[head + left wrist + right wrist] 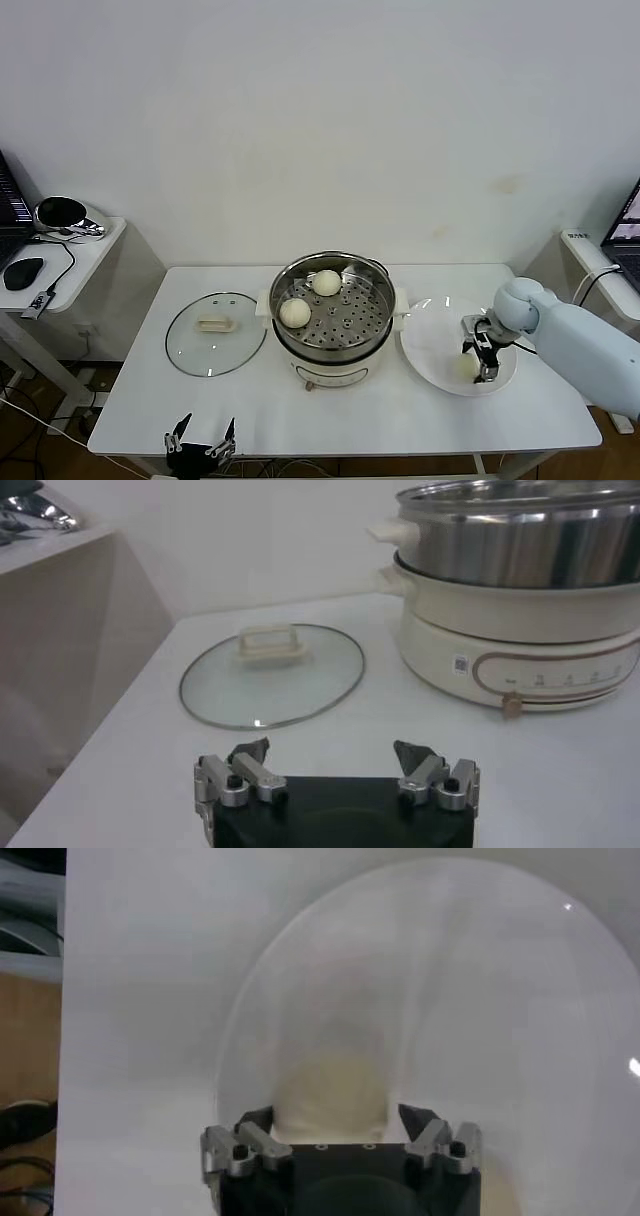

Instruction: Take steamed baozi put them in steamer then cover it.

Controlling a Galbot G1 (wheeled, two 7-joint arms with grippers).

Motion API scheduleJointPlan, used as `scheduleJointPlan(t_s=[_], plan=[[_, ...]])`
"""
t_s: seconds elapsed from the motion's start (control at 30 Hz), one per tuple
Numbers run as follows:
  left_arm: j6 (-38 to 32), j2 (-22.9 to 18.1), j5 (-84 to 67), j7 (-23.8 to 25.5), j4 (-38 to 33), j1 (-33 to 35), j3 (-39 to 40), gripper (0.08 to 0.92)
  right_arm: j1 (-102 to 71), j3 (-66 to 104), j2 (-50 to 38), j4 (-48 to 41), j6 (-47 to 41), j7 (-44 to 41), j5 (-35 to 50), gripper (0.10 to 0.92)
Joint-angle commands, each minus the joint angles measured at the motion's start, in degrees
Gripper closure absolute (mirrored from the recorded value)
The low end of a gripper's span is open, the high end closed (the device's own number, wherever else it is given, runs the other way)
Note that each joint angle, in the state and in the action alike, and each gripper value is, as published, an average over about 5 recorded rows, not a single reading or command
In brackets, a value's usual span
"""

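Two buns [310, 297] sit on the perforated tray inside my steamer [330, 310], which stands mid-surface toward the back edge. A third bun [467, 366] lies on the white plate [430, 345] just beside the steamer on the right half of the surface. My right tool [481, 362] is down on that plate with a finger on either side of the bun; from the wrist camera the bun [330, 1098] fills the gap between the fingers, but the tool body cuts off its lower part and I cannot tell whether the fingers actually touch it. A fourth bun shows on the plate, partly hidden behind my right tool. The glass lid [215, 333] lies flat on the left half of the surface, handle up, apart from the steamer. My left tool [200, 438] hangs at the front edge, fingers spread wide, holding nothing.
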Motion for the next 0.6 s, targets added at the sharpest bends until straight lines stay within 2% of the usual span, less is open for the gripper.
scheduleJointPlan(t_s=[0.03, 0.13, 0.23, 0.43, 0.6], plan=[[0.03, 0.01, 0.04, -0.03, 0.01, 0.01, 0.06, 0.177, 0.30, 0.05, -0.56, 0.17, -0.09, -0.23, 0.36, 0.432], [0.02, 0.03, 0.07, -0.04, 0.01, -0.08, 0.14, 0.177, 2.48, -0.79, -1.76, 1.15, -0.36, -0.35, 1.72, 0.505], [0.03, 0.02, 0.08, -0.05, 0.00, -0.39, 0.21, 0.177, 7.62, -3.75, -3.40, 2.74, -0.75, -0.84, 4.04, 0.534], [0.03, -0.13, -0.02, -0.11, -0.09, -1.40, 0.43, 0.177, 23.46, -11.07, -4.78, 5.52, -1.56, -3.12, 10.28, 0.520], [0.01, -0.11, -0.03, -0.27, -0.24, -2.07, 0.29, 0.177, 36.55, -17.98, -0.34, 4.62, -1.68, -4.78, 15.97, 0.516]])
